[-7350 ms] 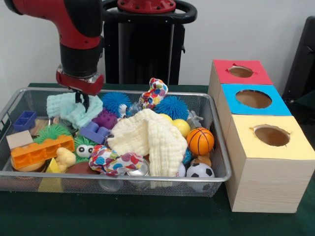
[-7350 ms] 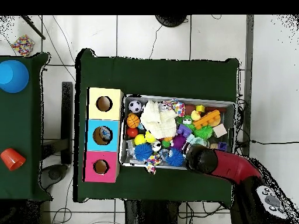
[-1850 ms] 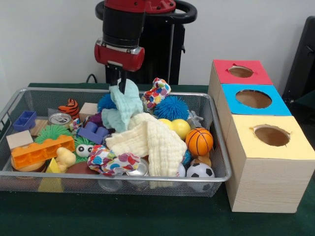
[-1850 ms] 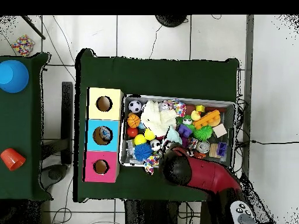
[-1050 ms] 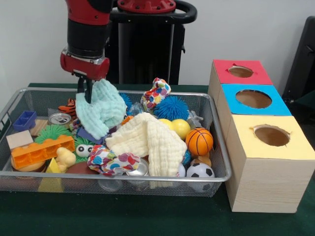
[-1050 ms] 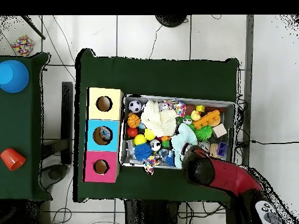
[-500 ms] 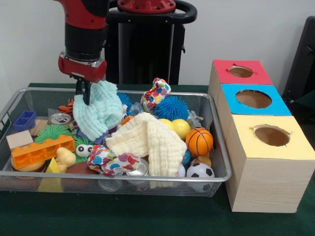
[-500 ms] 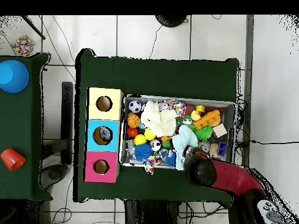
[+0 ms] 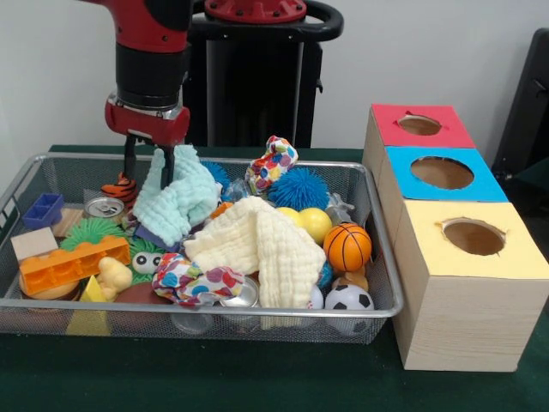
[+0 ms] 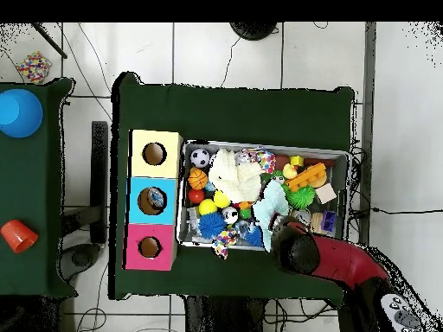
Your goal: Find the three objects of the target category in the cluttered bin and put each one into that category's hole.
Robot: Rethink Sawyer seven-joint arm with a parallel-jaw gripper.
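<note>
The wire mesh bin is full of toys and cloths; it also shows in the overhead view. My gripper stands over the bin's back left part, its two fingers spread open. A mint green cloth lies on the pile just below and to the right of it, with one fold rising between the fingers. In the overhead view the arm's wrist hides the gripper, and the mint cloth lies beside it. Red, blue and yellow topped boxes with holes stand right of the bin.
In the bin lie a cream cloth, two patterned cloths, a basketball, a soccer ball, a blue spiky ball, an orange brick and a can.
Earlier my gripper lifted the mint cloth, carried it toward the middle, then back left. In the last half second its fingers opened and the cloth sank onto the pile.
</note>
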